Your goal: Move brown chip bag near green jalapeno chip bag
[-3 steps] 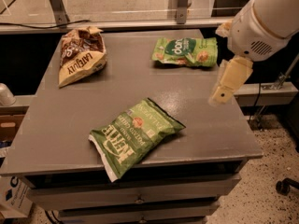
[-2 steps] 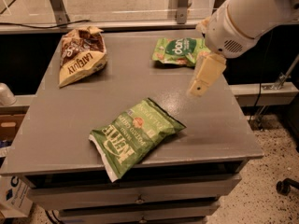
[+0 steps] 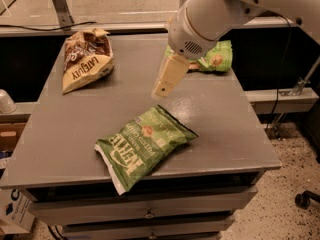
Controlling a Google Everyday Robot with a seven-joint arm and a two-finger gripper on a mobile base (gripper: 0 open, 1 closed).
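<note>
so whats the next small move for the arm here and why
Probably swing the gripper left and toward the back, until it is above the brown chip bag. The gripper hovers over the middle of the table, clear of every bag. The brown bag lies untouched at the far left corner, well apart from the green jalapeno chip bag near the front edge.

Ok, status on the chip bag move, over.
Gripper hovers over grey table, holding nothing. Crinkled brown-and-cream chip bag untouched, far-left corner. Flat green Kettle bag near front edge. Nothing between them.
</note>
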